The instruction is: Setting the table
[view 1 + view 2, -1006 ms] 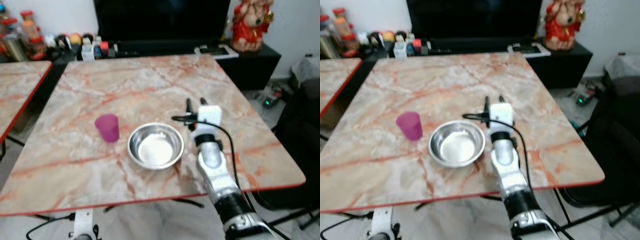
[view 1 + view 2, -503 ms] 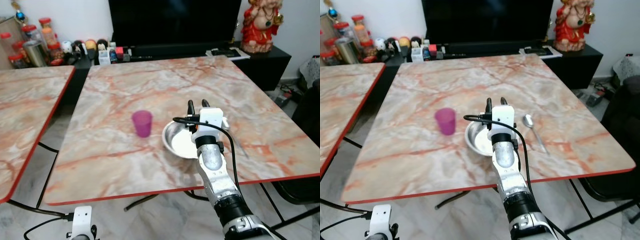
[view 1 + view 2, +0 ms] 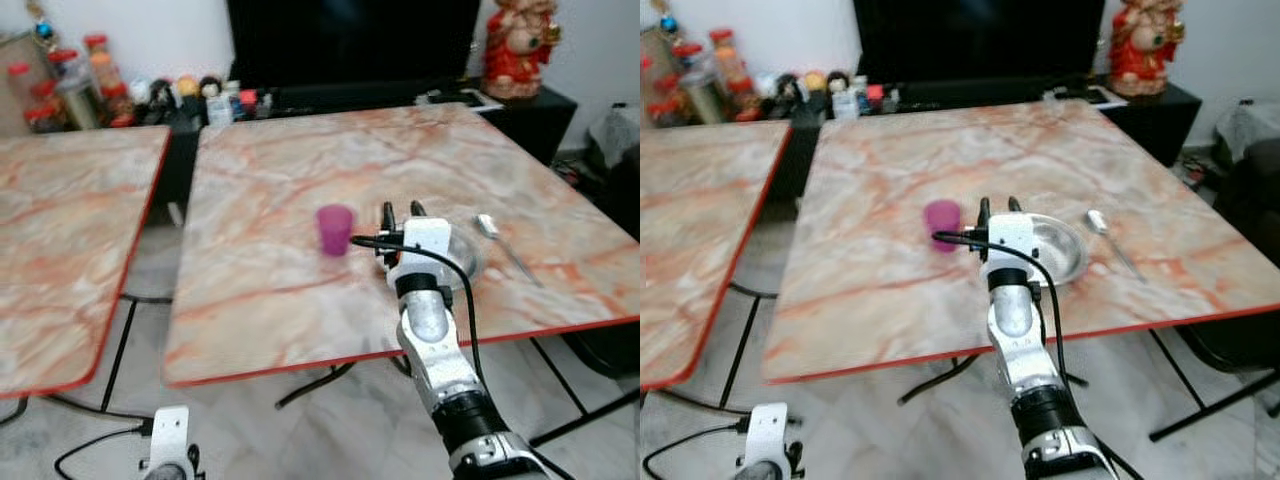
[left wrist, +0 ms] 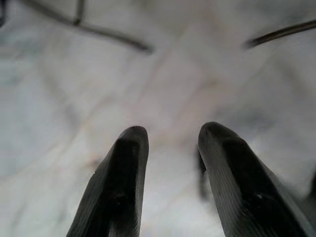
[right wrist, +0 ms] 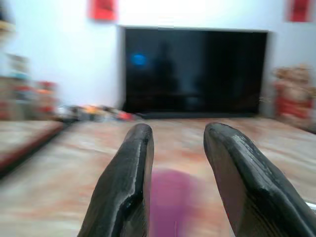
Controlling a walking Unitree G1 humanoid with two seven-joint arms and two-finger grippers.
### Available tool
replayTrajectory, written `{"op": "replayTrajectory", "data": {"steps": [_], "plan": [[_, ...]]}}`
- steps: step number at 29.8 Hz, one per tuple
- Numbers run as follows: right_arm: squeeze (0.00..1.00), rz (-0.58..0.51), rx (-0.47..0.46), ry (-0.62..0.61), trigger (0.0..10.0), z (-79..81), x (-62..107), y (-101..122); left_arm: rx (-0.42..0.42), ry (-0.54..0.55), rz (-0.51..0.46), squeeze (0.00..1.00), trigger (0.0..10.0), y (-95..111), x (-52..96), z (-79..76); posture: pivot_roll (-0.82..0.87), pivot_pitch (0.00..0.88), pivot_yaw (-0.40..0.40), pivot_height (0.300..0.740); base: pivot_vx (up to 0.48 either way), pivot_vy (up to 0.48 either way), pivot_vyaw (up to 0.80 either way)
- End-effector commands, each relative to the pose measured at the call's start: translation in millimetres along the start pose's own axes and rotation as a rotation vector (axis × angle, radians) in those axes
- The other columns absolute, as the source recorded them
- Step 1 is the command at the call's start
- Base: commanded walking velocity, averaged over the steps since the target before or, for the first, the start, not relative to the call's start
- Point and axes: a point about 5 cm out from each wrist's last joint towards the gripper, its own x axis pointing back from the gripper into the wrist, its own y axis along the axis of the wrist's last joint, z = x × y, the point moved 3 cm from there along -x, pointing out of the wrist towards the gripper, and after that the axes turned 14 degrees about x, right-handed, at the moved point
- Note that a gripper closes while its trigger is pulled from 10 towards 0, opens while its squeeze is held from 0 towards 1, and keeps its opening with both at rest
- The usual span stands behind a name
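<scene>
Right gripper raised over marble table, fingers apart, nothing between them, just right of purple cup. Steel bowl sits right of cup, partly behind wrist. Spoon lies right of bowl, handle toward near edge. Left gripper points at pale floor, fingers parted, empty. Second marble table stands left; television at far wall.
</scene>
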Motion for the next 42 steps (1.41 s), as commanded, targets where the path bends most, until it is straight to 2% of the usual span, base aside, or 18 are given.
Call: {"op": "replayTrajectory", "data": {"steps": [1,42], "plan": [[0.0,-0.008,0.012,-0.029,10.0,-12.8,-3.1,0.9,0.008,-0.013,-0.007,0.0,10.0,4.0,-1.1,-8.5,-0.02,0.0,0.012,0.74,0.0,0.382,0.0],[0.0,0.037,0.013,0.018,10.0,-4.7,5.7,-12.7,-0.01,-0.014,0.008,0.0,10.0,-3.3,0.5,-7.0,-0.01,0.0,0.006,0.74,0.0,0.386,0.0]]}}
